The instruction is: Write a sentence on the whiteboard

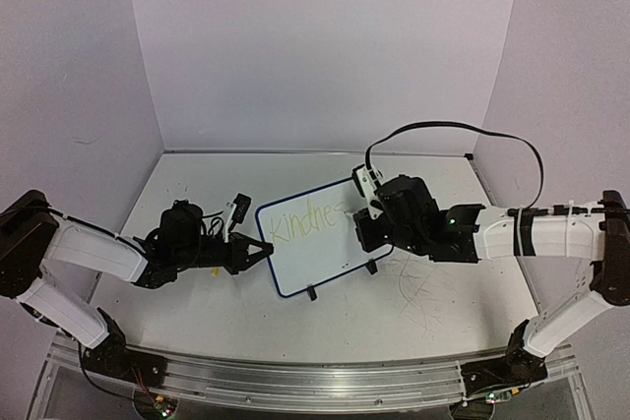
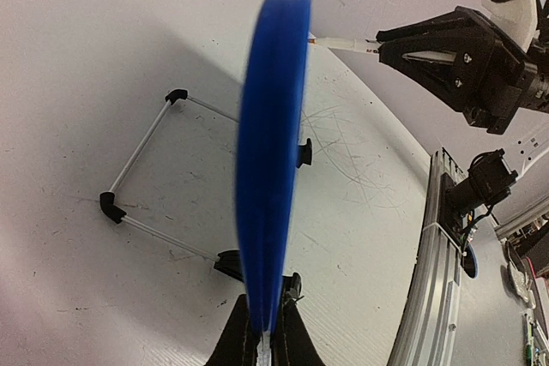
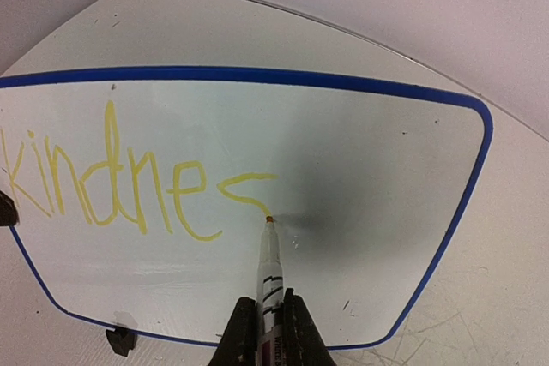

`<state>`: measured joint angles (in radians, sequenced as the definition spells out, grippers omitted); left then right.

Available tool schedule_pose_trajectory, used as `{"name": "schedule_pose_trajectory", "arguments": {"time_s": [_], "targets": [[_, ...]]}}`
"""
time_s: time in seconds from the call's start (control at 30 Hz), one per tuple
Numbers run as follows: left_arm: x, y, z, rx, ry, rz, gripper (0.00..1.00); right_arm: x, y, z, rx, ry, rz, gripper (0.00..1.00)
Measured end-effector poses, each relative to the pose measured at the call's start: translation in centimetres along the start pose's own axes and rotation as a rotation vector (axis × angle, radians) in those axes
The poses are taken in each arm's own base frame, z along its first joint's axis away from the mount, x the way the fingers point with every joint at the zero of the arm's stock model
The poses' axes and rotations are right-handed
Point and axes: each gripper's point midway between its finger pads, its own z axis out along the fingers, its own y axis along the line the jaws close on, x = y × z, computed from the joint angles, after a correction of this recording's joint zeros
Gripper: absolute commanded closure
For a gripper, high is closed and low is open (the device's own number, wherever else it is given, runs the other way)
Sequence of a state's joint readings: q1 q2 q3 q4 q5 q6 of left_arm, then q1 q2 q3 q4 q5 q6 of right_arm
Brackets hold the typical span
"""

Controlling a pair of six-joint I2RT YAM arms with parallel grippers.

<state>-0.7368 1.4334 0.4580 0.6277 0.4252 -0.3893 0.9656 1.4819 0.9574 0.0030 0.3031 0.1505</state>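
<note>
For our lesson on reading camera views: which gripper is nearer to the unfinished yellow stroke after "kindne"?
Right. The right gripper holds the marker, whose tip touches the stroke; the left gripper clamps the whiteboard edge at the K end.

Unfinished yellow word on white, blue-framed whiteboard [image 3: 360, 152]; white marker [image 3: 269, 267] with orange tip
</note>
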Motion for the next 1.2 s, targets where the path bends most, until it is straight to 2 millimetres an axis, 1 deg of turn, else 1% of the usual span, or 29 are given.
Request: {"name": "schedule_pose_trajectory", "arguments": {"time_s": [0.17,0.27,0.6,0.73,0.8,0.9,1.0,1.1,1.2], "targets": [[0.0,0.0,0.0,0.000,0.000,0.000,1.00,0.9,-0.1,0.0,0.004,0.027,-0.002,1.00],[0.0,0.0,0.0,0.000,0.000,0.000,1.00,1.1,0.1,-0.1,-0.002,0.033,-0.005,1.00],[0.0,0.0,0.0,0.001,0.000,0.001,1.00,1.4,1.4,0.0,-0.043,0.038,-0.002,1.00],[0.0,-0.1,0.0,0.001,0.000,0.002,1.00,0.9,1.4,-0.1,-0.042,0.023,0.003,1.00],[0.0,-0.1,-0.1,0.001,0.000,0.001,1.00,0.3,1.1,-0.5,-0.034,0.004,0.009,1.00],[0.0,-0.1,-0.1,0.001,0.001,0.001,1.00,-1.3,0.2,-1.8,-0.025,-0.044,0.033,1.00],[0.0,-0.1,-0.1,0.001,0.001,0.001,1.00,-2.8,-1.4,-2.6,-0.007,-0.087,0.069,1.00],[0.0,-0.1,-0.1,0.001,0.001,0.001,1.00,-3.1,-2.8,-2.4,0.019,-0.091,0.085,1.00],[0.0,-0.1,-0.1,0.001,0.001,0.001,1.00,-2.6,-2.8,-1.8,0.023,-0.076,0.078,1.00]]}}
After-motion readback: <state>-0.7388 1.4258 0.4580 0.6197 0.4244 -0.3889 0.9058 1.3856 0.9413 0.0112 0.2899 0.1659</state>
